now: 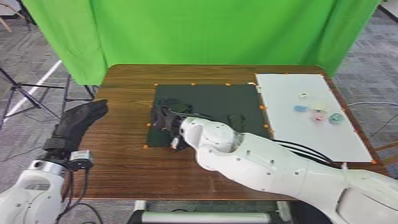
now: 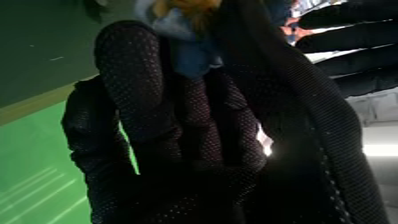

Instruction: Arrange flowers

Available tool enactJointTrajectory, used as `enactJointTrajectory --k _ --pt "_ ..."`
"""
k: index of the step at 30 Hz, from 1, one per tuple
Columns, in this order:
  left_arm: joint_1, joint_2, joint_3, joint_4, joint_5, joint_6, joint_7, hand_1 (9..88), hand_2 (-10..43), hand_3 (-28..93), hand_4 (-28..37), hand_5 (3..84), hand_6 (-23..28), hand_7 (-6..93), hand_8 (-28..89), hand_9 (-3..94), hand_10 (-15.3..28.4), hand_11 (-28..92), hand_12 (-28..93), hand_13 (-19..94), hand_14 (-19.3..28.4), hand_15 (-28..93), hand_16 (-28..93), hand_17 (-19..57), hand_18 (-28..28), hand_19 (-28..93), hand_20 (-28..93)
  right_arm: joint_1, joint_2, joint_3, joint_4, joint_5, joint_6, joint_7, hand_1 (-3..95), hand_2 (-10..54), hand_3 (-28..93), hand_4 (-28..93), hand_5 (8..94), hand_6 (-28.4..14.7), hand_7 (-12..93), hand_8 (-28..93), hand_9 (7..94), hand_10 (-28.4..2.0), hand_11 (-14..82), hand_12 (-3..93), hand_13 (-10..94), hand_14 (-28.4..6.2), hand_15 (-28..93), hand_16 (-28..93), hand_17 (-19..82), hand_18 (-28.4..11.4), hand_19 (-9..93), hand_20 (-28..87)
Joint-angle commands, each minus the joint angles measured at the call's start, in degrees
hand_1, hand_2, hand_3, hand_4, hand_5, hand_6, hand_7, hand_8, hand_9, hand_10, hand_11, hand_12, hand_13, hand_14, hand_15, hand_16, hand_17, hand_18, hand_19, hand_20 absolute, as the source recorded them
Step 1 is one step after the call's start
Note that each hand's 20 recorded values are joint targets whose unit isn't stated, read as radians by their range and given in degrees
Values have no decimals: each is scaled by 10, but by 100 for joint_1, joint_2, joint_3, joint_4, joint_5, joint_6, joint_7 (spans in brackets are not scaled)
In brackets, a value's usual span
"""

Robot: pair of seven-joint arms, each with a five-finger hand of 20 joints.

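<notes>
Held blue flower [image 2: 189, 56], pastel flowers [image 1: 336, 118] on white board [image 1: 313, 137]

Smooth wood table [image 1: 124, 172], cloth curtain [image 1: 222, 30], matt dark mat [image 1: 233, 100]

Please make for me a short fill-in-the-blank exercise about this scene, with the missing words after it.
1. The curtain behind the table is ______.
2. The small flowers lie on the ______ sheet.
3. The hand over the dark mat is the robot's ______ one.
4. The robot's ______ hand is at the table's side, away from the mat.

Missing words: green; white; right; left.
</notes>
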Motion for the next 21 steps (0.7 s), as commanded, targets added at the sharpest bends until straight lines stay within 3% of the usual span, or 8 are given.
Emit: enactJointTrajectory --k 1,8,12,14,21 --pt "-13 -22 -25 6 26 -79 -17 260 -51 605 -211 432 57 142 -60 394 144 158 116 298 162 114 5 23 95 53 120 54 53 97 -54 -50 -304 87 573 -95 574 -151 670 -3 233 96 706 -130 133 298 690 -110 549 368 329 -212 719 628" --pt "-9 -20 -39 -1 47 -80 -17 265 -58 605 -205 430 57 142 -60 393 143 157 117 298 162 112 5 22 95 52 119 46 67 174 -113 -36 -644 191 559 -95 572 -146 657 0 229 91 673 -143 148 232 680 -114 549 364 321 -213 716 627" --pt "-25 -22 -39 6 61 -106 -25 265 -62 606 -202 429 55 143 -60 393 143 157 117 298 162 113 6 21 95 52 119 45 85 228 -142 -21 -811 181 499 -95 640 -158 628 11 194 42 642 -157 119 212 663 -118 542 362 311 -216 707 626" --pt "-14 -21 -38 -3 61 -89 -25 266 -66 608 -201 429 54 145 -60 392 143 157 118 298 162 113 6 19 97 53 119 39 85 278 -166 37 -930 193 464 -95 675 -167 607 14 193 -71 627 -159 111 209 656 -120 540 360 306 -219 704 626" --pt "-5 -20 -52 -11 73 -109 -28 272 -72 607 -198 428 50 151 -62 392 142 155 118 298 162 112 7 17 98 51 118 49 115 358 -280 78 -1182 292 387 -95 676 -168 528 5 143 -79 565 -181 76 199 632 -134 531 359 286 -230 692 629"
